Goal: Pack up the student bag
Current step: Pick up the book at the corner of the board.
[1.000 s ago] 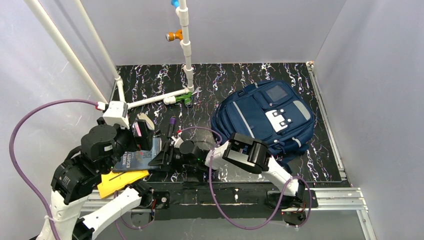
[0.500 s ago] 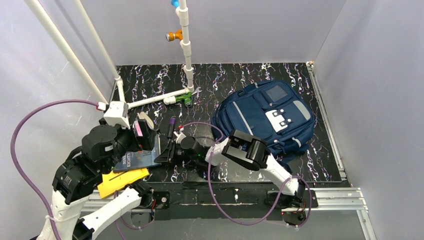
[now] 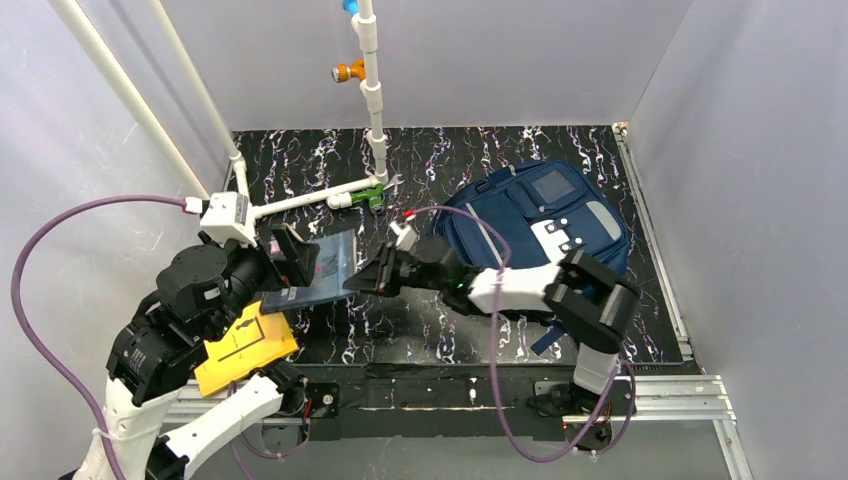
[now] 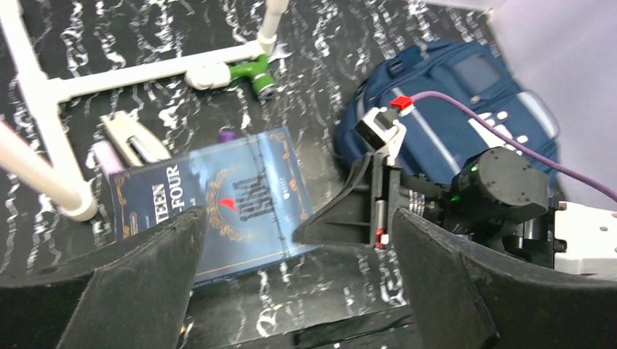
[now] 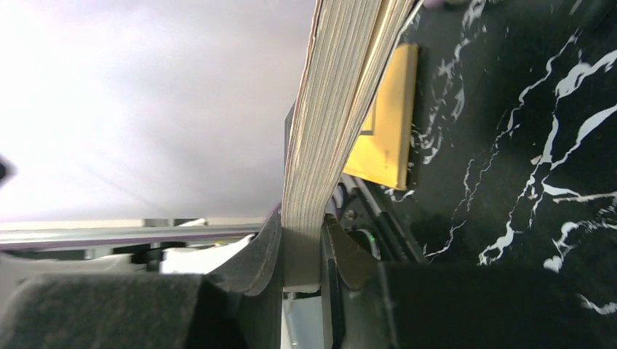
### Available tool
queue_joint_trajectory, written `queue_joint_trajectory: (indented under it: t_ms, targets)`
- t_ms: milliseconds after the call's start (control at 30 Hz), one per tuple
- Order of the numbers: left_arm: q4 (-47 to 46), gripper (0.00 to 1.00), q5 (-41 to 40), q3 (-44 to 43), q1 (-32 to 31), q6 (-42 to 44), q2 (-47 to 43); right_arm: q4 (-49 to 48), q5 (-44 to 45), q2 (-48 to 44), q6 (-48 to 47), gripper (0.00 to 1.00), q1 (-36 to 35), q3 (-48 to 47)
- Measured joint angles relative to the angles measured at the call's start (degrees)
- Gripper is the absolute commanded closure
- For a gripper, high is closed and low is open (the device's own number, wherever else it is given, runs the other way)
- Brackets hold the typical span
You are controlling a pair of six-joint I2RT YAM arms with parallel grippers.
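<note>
The dark blue book carries pale capital lettering on its cover, seen from the left wrist: "EEN" on one line and "-FOUR" beneath it; the rest of the title cannot be made out; finer print near the cover's middle is too small to read; the yellow card bears black marks, illegible from above.

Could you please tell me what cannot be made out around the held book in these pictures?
- The book title: left wrist view, start behind a finger of the left hand.
- The student bag near side: top view, behind the right arm.
- The yellow item: right wrist view, partly behind the book; unidentifiable.
</note>
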State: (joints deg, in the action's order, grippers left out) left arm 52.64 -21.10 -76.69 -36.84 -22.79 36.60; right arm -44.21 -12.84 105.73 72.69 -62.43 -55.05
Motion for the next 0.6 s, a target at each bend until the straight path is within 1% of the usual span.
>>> queue_joint_trajectory:
  t_ms: [167,267,400,467,600]
  targets:
    - [-6.8,0.02,3.1,0.7,0.0,-4.2,0.6,1.0,-1.4,-13.7,1.4,0.99,8.2,7.5]
    - [-11.7,0.02,6.0,2.6,0.0,-7.5,1.6,2.3,-0.6,-21.1,2.9,0.99,14.2,11.4]
    - [-20.4,0.02,10.9,7.1,0.0,-14.1,4.1,3.6,1.7,-29.9,5.9,0.99,22.0,16.9]
    - [-24.9,0.02,13.0,9.4,0.0,-18.3,5.8,4.1,4.2,-33.5,8.0,0.99,24.9,19.3]
    - [-33.9,0.02,15.8,12.7,0.0,-26.7,10.5,4.2,7.2,-35.8,10.6,0.99,26.1,20.2]
